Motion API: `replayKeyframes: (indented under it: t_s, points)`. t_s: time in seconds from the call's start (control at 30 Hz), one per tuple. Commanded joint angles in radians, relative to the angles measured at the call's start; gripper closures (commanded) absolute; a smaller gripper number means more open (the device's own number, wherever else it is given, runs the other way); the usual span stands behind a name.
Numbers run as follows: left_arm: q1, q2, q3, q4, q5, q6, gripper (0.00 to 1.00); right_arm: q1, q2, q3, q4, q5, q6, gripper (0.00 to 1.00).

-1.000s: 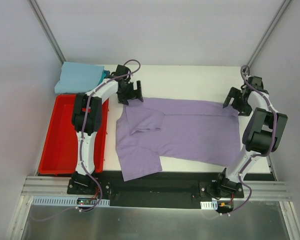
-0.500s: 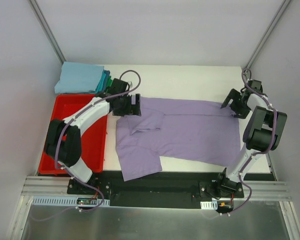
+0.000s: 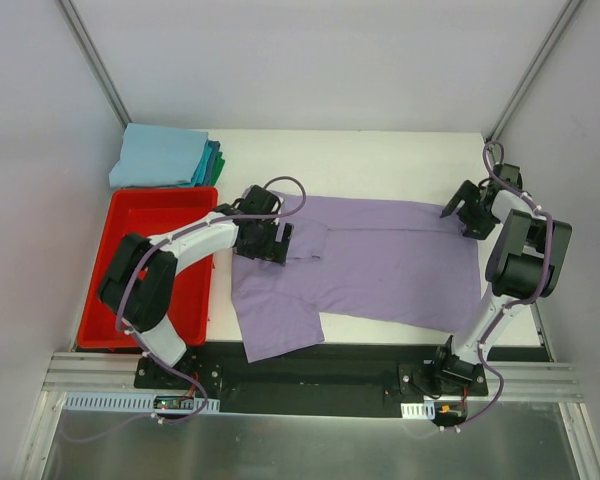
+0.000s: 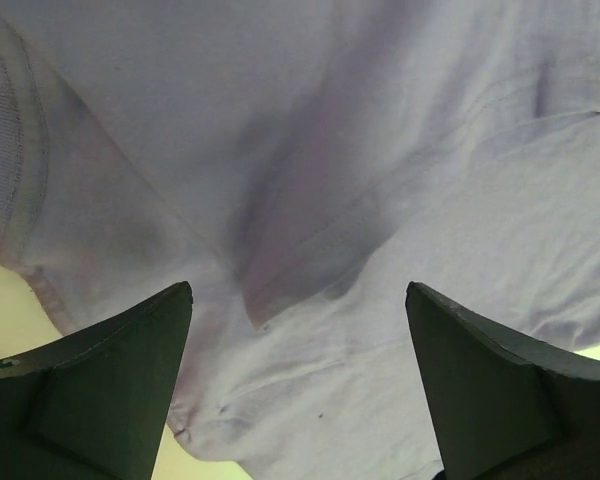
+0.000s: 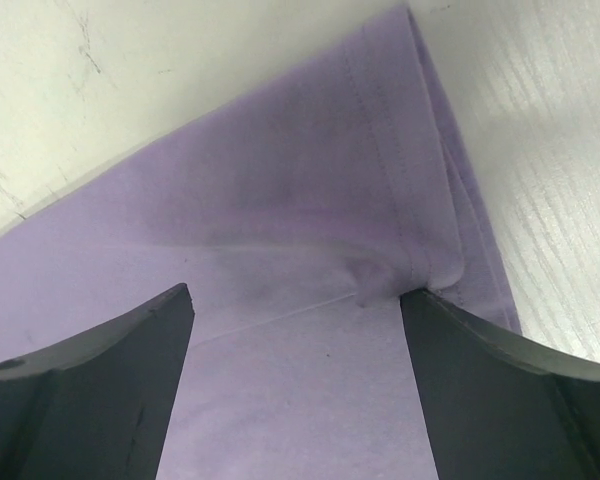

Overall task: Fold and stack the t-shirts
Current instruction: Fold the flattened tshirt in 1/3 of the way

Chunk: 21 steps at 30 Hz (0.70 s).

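A lavender t-shirt lies spread flat across the white table, one sleeve folded in over its chest. My left gripper is down on that folded sleeve near the collar. In the left wrist view it is open, with wrinkled lavender cloth between the wide-set fingers. My right gripper sits at the shirt's far right corner. It is open over the hemmed corner, its right finger touching the hem fold. A stack of folded light blue, teal and green t-shirts rests at the far left.
A red plastic bin stands along the table's left side, just under the left arm. The folded stack lies behind the bin. Grey walls close in the table on three sides. Bare white table shows beyond the shirt's far edge.
My left gripper has swung from the shirt's far left corner toward me and down onto the folded sleeve. My right gripper has dropped slightly onto the far right corner. Both jaws have narrowed a little.
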Motion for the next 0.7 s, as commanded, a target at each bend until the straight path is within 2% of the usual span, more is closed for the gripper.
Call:
replayKeyframes:
  t_s: [0.0,0.1,0.2,0.33,0.43,0.53,0.6,0.67]
  points:
    - [0.005,0.042,0.037,0.003,-0.054,0.033,0.14,-0.007,0.000,-0.007,0.032,0.021,0.022,0.16]
    - [0.006,0.071,0.043,-0.003,-0.072,0.027,0.15,-0.009,0.003,-0.003,0.038,0.031,0.029,0.22]
    - [0.005,0.096,0.058,-0.009,-0.095,0.021,0.26,-0.009,0.008,0.001,0.050,0.028,0.034,0.28]
    - [0.006,0.114,0.089,-0.010,-0.111,0.010,0.45,-0.010,0.016,0.005,0.056,0.038,0.040,0.34]
    - [0.006,0.114,0.105,-0.009,-0.130,0.002,0.65,-0.012,0.022,0.004,0.056,0.054,0.051,0.37]
    - [0.006,0.116,0.122,-0.009,-0.135,-0.005,0.83,-0.015,0.014,-0.004,0.059,0.066,0.061,0.59]
    - [0.006,0.117,0.133,-0.009,-0.155,-0.009,1.00,-0.016,0.007,-0.013,0.058,0.084,0.066,0.68]
    - [0.008,0.116,0.141,-0.009,-0.186,-0.012,1.00,-0.018,-0.001,-0.016,0.047,0.107,0.065,0.77]
